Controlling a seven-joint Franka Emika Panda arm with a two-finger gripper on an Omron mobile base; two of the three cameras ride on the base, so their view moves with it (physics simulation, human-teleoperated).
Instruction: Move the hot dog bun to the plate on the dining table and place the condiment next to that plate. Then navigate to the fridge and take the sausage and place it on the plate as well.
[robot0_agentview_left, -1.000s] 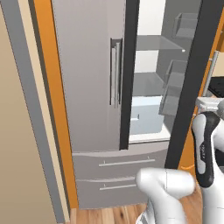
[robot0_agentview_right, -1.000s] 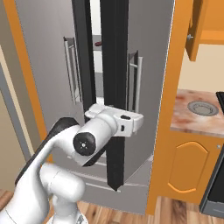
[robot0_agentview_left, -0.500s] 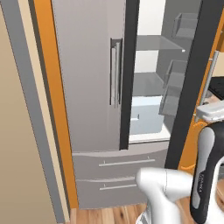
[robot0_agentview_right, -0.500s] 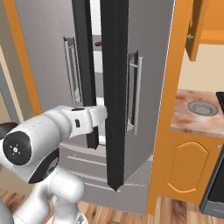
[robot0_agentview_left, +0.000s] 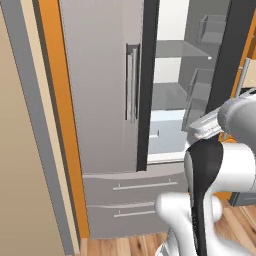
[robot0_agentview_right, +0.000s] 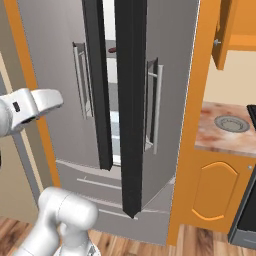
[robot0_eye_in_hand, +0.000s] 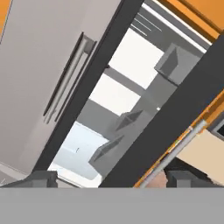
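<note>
The fridge (robot0_agentview_left: 100, 75) is tall and grey, its left door closed and its right door (robot0_agentview_right: 131, 100) swung open edge-on towards me. Pale shelves and door bins (robot0_eye_in_hand: 127, 127) show through the gap. A small dark red-brown sausage (robot0_agentview_right: 113, 50) lies on an upper shelf, seen between the doors. My gripper (robot0_eye_in_hand: 111, 180) is open and empty, its fingertips (robot0_eye_in_hand: 40, 179) set wide apart and pointing at the fridge opening from some distance. The white hand (robot0_agentview_right: 37, 101) hangs left of the fridge's left door handle. The hot dog bun, plate, dining table and condiment are out of view.
Two fridge drawers (robot0_agentview_left: 135, 192) sit below the doors. A marbled counter with a round grey dish (robot0_agentview_right: 231, 123) and an orange cabinet door (robot0_agentview_right: 215, 195) stand to the right, with a black oven edge (robot0_agentview_right: 247, 210) beyond. A beige wall panel (robot0_agentview_left: 25, 150) is on the left.
The arm has swung: in the right base view the hand moved from in front of the door gap over to the left. The fridge and base have not moved.
</note>
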